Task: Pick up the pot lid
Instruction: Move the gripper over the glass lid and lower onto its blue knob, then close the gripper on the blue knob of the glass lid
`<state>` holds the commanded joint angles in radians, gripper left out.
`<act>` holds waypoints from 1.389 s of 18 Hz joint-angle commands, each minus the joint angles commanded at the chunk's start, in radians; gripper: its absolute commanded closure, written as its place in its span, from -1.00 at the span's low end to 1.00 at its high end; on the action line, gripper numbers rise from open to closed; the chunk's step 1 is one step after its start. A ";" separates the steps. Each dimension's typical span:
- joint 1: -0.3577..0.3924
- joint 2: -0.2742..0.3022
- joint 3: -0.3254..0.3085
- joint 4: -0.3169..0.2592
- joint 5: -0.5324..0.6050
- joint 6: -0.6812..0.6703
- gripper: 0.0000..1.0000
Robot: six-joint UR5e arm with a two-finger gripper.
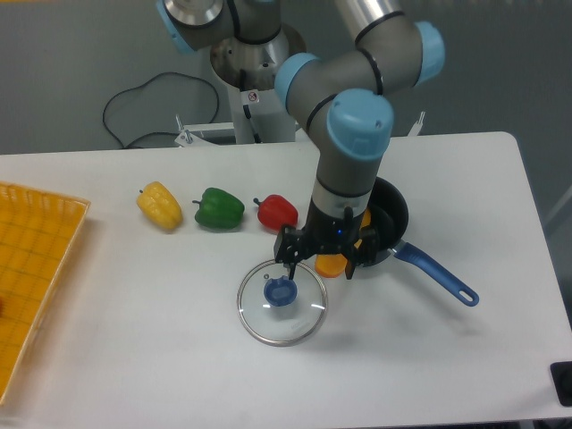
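A glass pot lid point(282, 302) with a metal rim and a blue knob point(281, 291) lies flat on the white table, front centre. My gripper point(319, 261) hangs just behind and to the right of the lid, fingers pointing down. The left finger point(290, 259) stands over the lid's far rim, the right finger point(349, 264) off to the side. The fingers are spread wide with nothing held between them; the knob sits apart from them, to the front left.
A black pan point(393, 214) with a blue handle point(436, 272) sits right behind the gripper, with an orange object point(332, 265) at its near edge. Red point(277, 212), green point(219, 208) and yellow point(159, 205) peppers stand in a row to the left. A yellow basket point(36, 268) is at the far left.
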<state>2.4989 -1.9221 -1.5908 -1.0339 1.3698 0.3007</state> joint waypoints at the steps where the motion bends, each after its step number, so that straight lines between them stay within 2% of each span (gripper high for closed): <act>1: 0.000 0.000 0.000 0.000 0.002 -0.002 -1.00; 9: -0.005 -0.020 0.021 0.002 0.015 -0.089 -1.00; 20: -0.021 -0.038 0.025 0.020 0.023 -0.081 -1.00; 25: -0.031 -0.052 0.063 0.021 0.023 -0.080 -1.00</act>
<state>2.4682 -1.9742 -1.5280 -1.0124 1.3928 0.2209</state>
